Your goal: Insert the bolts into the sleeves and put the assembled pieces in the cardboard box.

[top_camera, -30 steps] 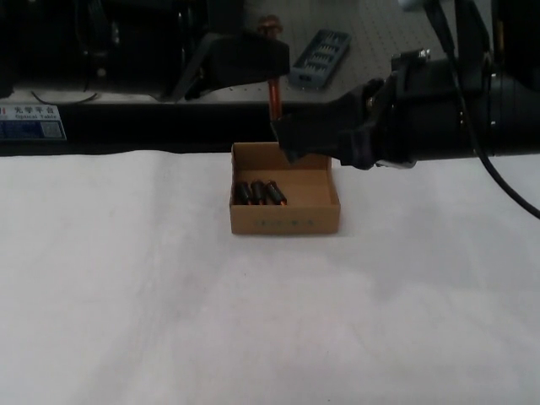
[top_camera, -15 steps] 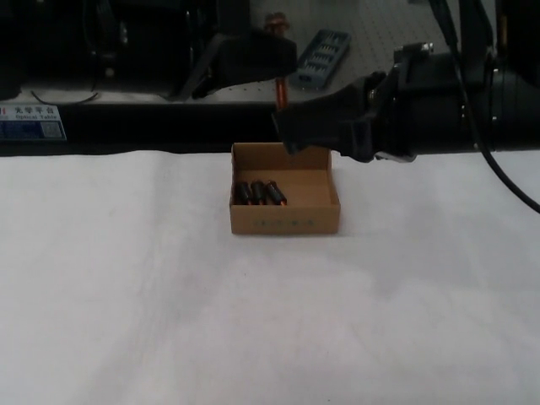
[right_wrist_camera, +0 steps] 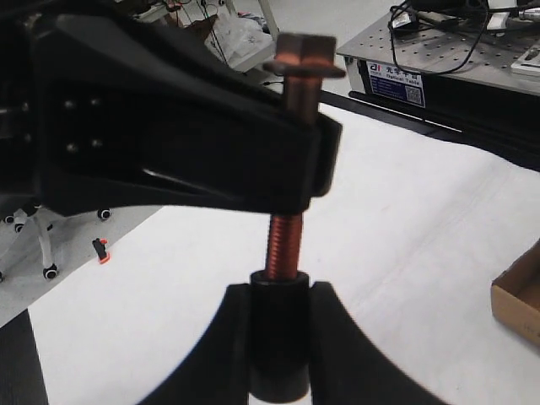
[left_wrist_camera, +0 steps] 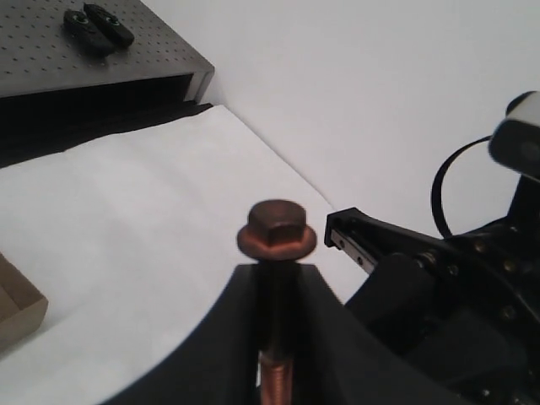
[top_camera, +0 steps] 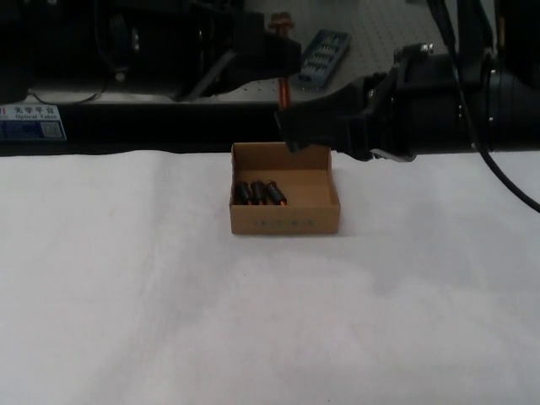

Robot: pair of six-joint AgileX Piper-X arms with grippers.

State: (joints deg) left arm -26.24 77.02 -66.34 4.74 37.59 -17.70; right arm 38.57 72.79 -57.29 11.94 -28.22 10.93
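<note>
Since a second ago the left arm [top_camera: 245, 57] has moved a little to the right, further in over the right arm's jaws, and less of the bolt [top_camera: 283, 87] shows between the two sets of jaws. The right arm has lifted a little off the back wall of the cardboard box [top_camera: 285, 223].

High view: the right arm lies nearly level, and its jaws end just above the far side of the box. The left arm's jaws sit directly above them, with the copper-coloured bolt standing upright between the two. Below and in front of both jaws, three dark assembled pieces [top_camera: 260, 192] lie side by side in the box, which rests on the white-covered tabletop [top_camera: 253, 329].

Left wrist view: the left jaws are clenched on the bolt's [left_wrist_camera: 277, 245] shank just under its flanged hexagonal head, which stands clear above them. The thread runs down between the smooth black fingers [left_wrist_camera: 219, 337].

Right wrist view: the right jaws grasp a black cylindrical sleeve [right_wrist_camera: 278, 337], held upright. Straight above it the left jaws pinch the bolt [right_wrist_camera: 287, 236], and its ribbed thread reaches down to the sleeve's mouth. One corner of the brown box [right_wrist_camera: 519, 295] lies off to one side of the jaws, lower down
</note>
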